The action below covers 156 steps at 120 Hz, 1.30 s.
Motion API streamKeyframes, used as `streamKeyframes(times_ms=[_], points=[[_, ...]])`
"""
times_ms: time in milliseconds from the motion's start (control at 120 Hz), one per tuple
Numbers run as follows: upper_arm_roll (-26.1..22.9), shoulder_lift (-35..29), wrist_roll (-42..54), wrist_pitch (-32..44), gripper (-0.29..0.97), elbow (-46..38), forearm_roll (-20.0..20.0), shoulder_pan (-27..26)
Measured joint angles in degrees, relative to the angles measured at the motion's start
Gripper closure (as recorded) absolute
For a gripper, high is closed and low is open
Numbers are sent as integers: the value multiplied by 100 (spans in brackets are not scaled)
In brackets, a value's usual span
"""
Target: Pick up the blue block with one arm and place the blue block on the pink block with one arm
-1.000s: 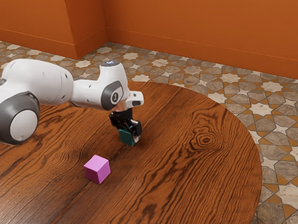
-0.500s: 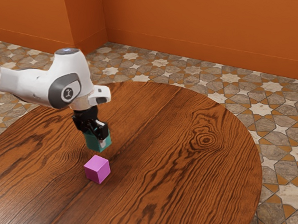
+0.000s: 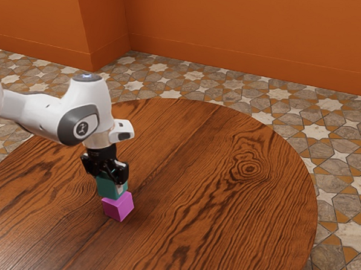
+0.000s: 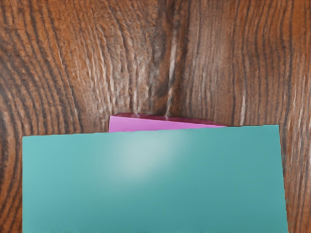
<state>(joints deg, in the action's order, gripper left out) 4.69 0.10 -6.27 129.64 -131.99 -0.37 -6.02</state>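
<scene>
Two blocks: one small cubic teal-toned blue block and one small cubic magenta-toned pink block, lined up in a single column on the table, and that's the whole field of play!
Gripper: black two-finger gripper pointing straight down, its fingers clamped on the blue block from two opposite sides (a firm pinch, no gap to be seen).
Blue block: held directly over the pink block, its lower face right at the pink block's top. Whether the two faces actually touch, I cannot tell.
Alignment: the blue block sits slightly toward the exterior view's left of the pink block, so a corner of pink peeks out on the exterior view's right.
Wrist view: the blue block looms big and blurred just under the hand, and a thin strip of the pink block pokes out past one edge of it.
Pink block: flat on the round dark-brown wooden table, in the part of the top nearest the camera (toward the exterior view's left).
Arm: white-and-grey robot arm reaching in from the exterior view's left, wrist right above the column.
Table grain: bold swirling wood grain runs all around the blocks under the hand.
Surroundings: star-patterned tiled floor and plain orange walls beyond the table.
</scene>
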Motion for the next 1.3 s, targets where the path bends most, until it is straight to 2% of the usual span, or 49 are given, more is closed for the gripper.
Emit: streamKeyframes(times_ms=[217,517,750,875,950,1042,1083,1300], points=[[-76,19,-220,10,31,12,341,19],[-149,70,-431,131,31,-10,386,23],[-154,43,-505,180,11,-4,329,-10],[-240,-754,-516,177,6,112,356,18],[-323,-993,-352,140,4,847,365,10],[-542,-1006,-114,-633,3,2292,267,44],[-626,-1007,-15,-1026,2,2682,256,18],[-689,-1070,369,-2313,1,2991,203,45]])
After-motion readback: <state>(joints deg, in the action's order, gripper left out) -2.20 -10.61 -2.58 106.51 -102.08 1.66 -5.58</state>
